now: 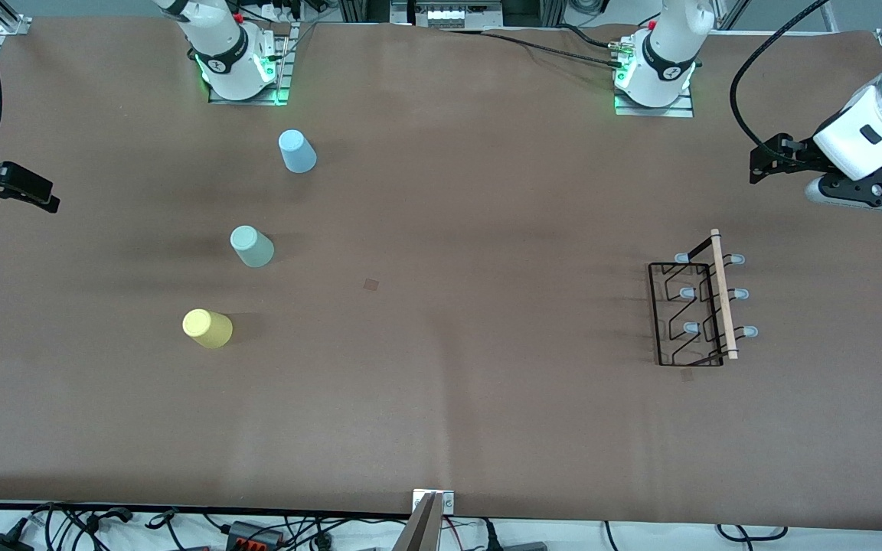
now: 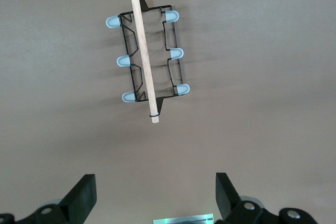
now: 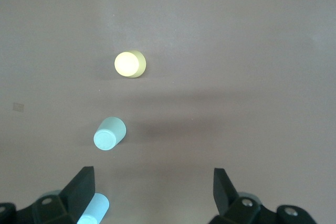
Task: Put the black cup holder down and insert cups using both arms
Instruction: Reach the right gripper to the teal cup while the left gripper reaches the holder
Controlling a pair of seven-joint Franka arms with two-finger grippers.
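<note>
No writing is readable. My left gripper [image 2: 155, 195] and right gripper [image 3: 152, 192] hang released over the table [image 1: 441, 398]; the black cup holder [image 1: 697, 306] lies toward the left arm's end. From the green cup [image 1: 252, 246], the blue cup [image 1: 297, 151] stands at one o'clock, the yellow cup [image 1: 207, 328] at seven.

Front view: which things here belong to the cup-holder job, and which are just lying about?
Part of the job:
- black cup holder, standing toward the left arm's end of the table
- blue cup, green cup, yellow cup, upside down toward the right arm's end
- left gripper and right gripper, both open, waiting

Just lying about:
- cables along the table's near edge
</note>
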